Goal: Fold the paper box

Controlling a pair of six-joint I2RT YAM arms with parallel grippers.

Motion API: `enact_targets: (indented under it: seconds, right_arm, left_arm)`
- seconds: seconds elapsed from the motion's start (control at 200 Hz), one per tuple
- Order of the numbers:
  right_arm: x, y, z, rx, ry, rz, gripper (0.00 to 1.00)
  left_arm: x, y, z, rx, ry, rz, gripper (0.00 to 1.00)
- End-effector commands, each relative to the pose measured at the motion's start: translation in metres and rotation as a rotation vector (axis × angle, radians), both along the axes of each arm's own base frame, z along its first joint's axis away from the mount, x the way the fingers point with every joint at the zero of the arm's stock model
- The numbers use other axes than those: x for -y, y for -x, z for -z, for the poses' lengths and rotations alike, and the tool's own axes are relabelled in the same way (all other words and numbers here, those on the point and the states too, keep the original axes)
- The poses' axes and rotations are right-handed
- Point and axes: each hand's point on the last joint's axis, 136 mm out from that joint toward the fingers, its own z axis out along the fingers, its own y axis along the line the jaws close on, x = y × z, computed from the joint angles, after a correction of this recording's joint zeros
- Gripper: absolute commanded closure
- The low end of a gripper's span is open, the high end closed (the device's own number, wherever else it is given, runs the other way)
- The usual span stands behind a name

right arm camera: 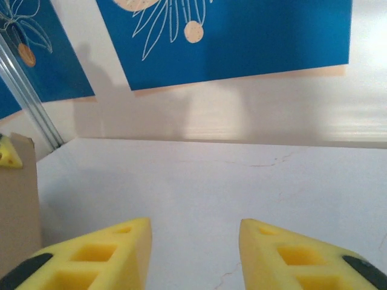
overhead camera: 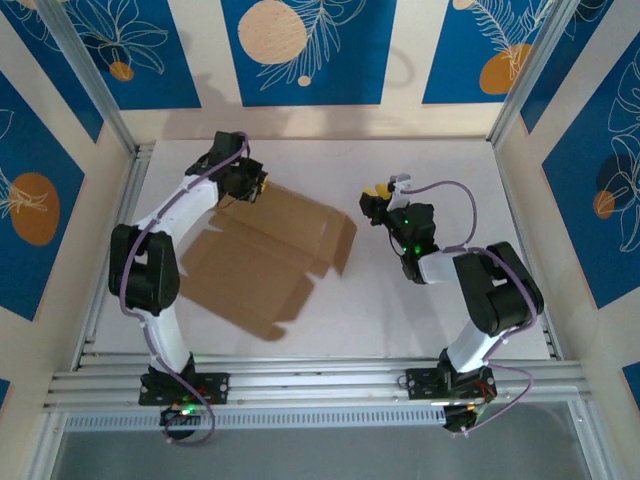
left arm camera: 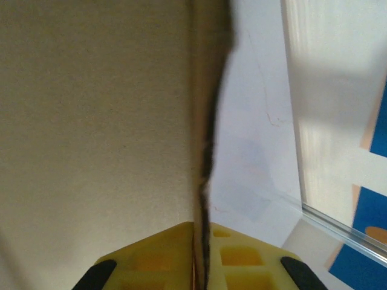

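The paper box point(overhead camera: 265, 255) is a brown cardboard sheet lying partly unfolded in the middle of the white table, its far corner lifted. My left gripper point(overhead camera: 250, 185) is shut on that far edge. In the left wrist view the yellow fingers point(left arm camera: 151, 260) pinch the thin cardboard edge, with the brown panel point(left arm camera: 97, 121) spreading to the left. My right gripper point(overhead camera: 385, 195) hangs open to the right of the box, apart from it. Its yellow fingers point(right arm camera: 103, 254) hold nothing, and a strip of the cardboard point(right arm camera: 18, 205) stands at the left edge of the right wrist view.
The white table point(overhead camera: 440, 170) is walled by blue and cream patterned panels point(overhead camera: 300, 50) at the back and sides. An aluminium frame rail point(overhead camera: 320, 380) runs along the near edge by both arm bases.
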Motion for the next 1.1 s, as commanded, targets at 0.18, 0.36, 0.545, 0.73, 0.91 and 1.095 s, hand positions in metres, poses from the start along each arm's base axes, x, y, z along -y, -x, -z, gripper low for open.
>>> enact_targets:
  seconds: [0.18,0.36,0.545,0.73,0.91,1.095]
  right_arm:
    - [0.022,0.0,-0.026,-0.091,0.011,0.113,0.48]
    - [0.015,0.005,-0.058,-0.18,0.054,0.114,0.48]
    - [0.002,0.01,-0.083,-0.217,0.005,0.033,0.52]
    - [-0.022,0.014,-0.091,-0.314,-0.059,-0.125,0.57]
    - [-0.034,0.022,-0.096,-0.409,-0.113,-0.181,0.65]
    - [-0.035,0.03,-0.083,-0.718,-0.243,-0.147,0.61]
  left_arm:
    - [0.003,-0.017,-0.027,0.236,0.098,-0.062,0.86]
    - [0.012,-0.032,-0.046,0.436,0.2,-0.051,0.86]
    - [0.012,-0.042,-0.081,0.669,0.216,-0.041,0.95]
    - [0.022,-0.048,-0.102,0.853,0.291,0.0,1.0]
    - [0.026,-0.042,-0.079,0.902,0.322,0.013,1.0]
    - [0.026,-0.032,-0.059,0.94,0.329,0.013,1.0]
